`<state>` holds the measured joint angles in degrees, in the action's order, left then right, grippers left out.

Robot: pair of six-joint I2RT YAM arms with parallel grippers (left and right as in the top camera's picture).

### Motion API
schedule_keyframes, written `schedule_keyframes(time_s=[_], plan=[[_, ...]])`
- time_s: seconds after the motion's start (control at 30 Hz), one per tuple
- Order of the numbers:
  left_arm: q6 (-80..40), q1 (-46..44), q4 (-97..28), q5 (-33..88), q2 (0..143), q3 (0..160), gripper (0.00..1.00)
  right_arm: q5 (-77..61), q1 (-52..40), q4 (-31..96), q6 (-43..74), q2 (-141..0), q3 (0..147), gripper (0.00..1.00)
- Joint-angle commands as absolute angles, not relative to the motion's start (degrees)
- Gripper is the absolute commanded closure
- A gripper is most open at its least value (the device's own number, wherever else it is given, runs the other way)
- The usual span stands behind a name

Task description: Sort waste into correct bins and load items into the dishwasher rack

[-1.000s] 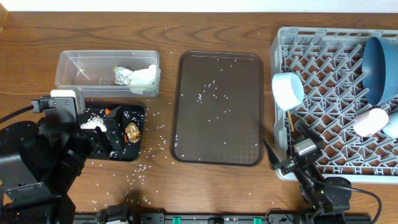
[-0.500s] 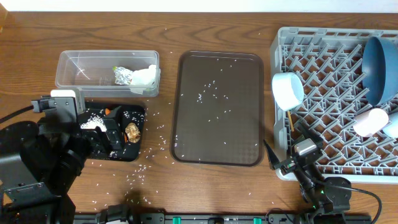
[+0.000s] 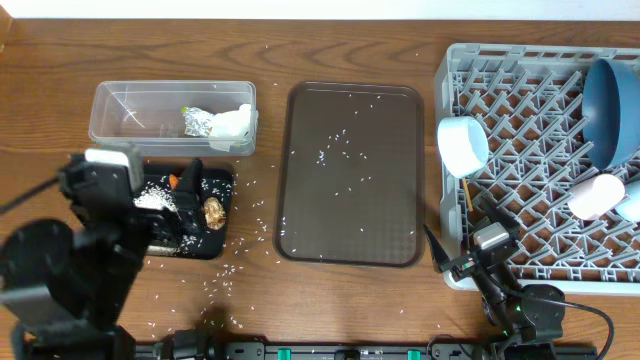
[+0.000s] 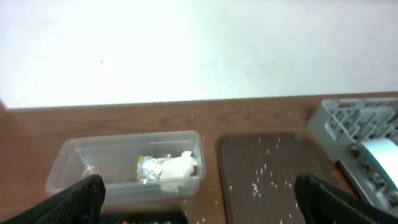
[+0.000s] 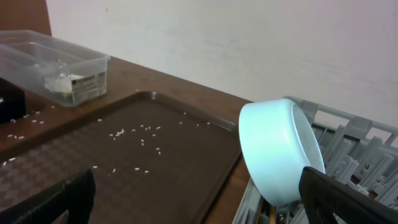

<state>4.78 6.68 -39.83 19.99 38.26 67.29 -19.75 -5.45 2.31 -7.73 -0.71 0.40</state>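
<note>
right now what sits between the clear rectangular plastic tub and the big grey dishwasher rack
The brown rectangular serving tray, dotted with loose white rice, lies between clear tub and grey rack, plain in the overhead view.

overhead: straight down | wrists: level | shared: brown tray [image 3: 350, 172]

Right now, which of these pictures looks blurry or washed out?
Left wrist view: soft throughout, the wall bleached white, the clear tub hazy. Right wrist view: white bowl crisp, dark fingers blurred. Overhead view: sharp except for the blurred left arm, evenly lit.
</note>
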Motion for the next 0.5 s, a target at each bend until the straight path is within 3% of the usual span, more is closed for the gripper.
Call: schedule_keyframes(time_s=[0.0, 0.47], plan=[[6.13, 4.23, -35.22, 18.15, 32.58, 58.22, 0.02, -19.53, -4.36, 2.52, -6.87, -0.34, 0.32, 0.01], [5.1, -0.62, -20.12, 15.53, 4.93, 27.64, 0.02, -19.53, -4.36, 2.55, -6.87, -0.34, 0.32, 0.01]])
